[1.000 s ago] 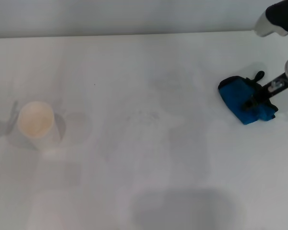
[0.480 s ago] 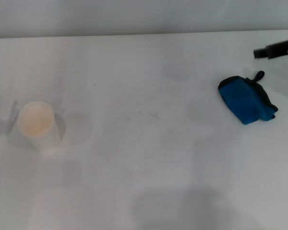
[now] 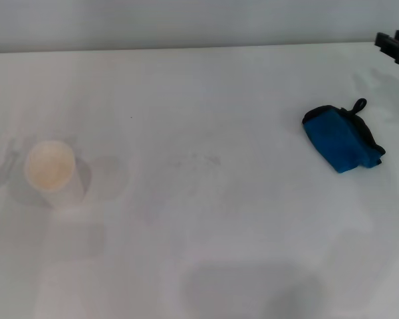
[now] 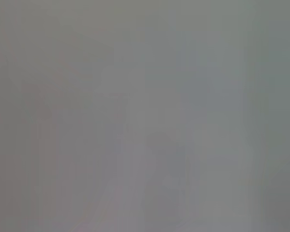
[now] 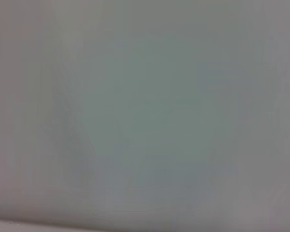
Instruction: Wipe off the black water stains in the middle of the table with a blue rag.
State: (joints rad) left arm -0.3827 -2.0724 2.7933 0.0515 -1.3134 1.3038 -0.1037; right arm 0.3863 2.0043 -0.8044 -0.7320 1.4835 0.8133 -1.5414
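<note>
The blue rag [image 3: 340, 138], bright blue with black edging and a small black loop, lies free on the right part of the white table [image 3: 206, 252]. No dark blot shows; only a faint grey smear [image 3: 203, 159] marks the middle of the table. A black part of my right gripper [image 3: 396, 46] shows at the far right edge, up and away from the rag and not touching it. My left gripper is out of view. Both wrist views show only a plain grey surface.
A white paper cup [image 3: 50, 171] stands upright on the left part of the table. The table's far edge [image 3: 186, 48] runs along the top of the head view, with a grey wall behind it.
My right gripper has let go of the rag and pulled up and away to the far right edge. The rag has stayed in place. The dark bit at the left edge is gone.
</note>
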